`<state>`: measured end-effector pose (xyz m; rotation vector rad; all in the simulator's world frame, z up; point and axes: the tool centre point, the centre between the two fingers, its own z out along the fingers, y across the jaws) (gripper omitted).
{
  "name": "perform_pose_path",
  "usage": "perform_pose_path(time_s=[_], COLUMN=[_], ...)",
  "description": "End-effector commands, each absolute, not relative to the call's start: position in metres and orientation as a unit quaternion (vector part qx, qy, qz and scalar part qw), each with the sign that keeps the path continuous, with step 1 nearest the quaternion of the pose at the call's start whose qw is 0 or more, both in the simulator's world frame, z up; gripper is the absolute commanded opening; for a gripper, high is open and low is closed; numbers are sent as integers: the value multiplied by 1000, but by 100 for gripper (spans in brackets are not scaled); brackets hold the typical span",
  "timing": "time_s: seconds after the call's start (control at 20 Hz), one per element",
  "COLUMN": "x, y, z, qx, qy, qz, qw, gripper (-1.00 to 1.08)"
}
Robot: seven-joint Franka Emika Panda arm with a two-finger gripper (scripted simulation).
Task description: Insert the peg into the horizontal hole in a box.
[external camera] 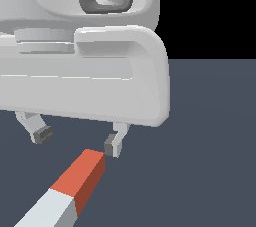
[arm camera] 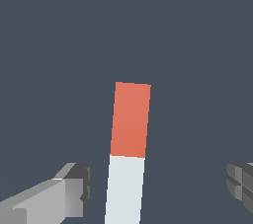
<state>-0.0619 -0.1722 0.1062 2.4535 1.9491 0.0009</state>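
The peg (external camera: 75,183) lies flat on the dark floor, red-orange half toward the arm, white half toward the lower edge of the exterior view. It also shows in the wrist view (arm camera: 129,139), lying between the two fingers. My gripper (external camera: 77,140) is open and empty, hanging just above and behind the peg's red end. One fingertip (external camera: 112,145) is close to the red tip, the other fingertip (external camera: 43,134) is apart on the exterior view's left. In the wrist view the fingers (arm camera: 74,188) stand wide on both sides of the white half. The box and its hole are out of view.
The large white body of the arm's hand (external camera: 90,66) fills the upper left of the exterior view and hides what is behind it. Dark blue-grey floor (external camera: 210,161) lies all around the peg.
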Motion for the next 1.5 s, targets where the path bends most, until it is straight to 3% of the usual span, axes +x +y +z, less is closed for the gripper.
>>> perform_pose_path(time_s=[0.0,0.35,1.45], x=[-77,-98,-99], y=[-196,-229,-232], z=[92,71,19], qx=[793,806,807], qy=[610,592,590], qz=[0,0,0], qw=[3,1,0], gripper=[100,100,100])
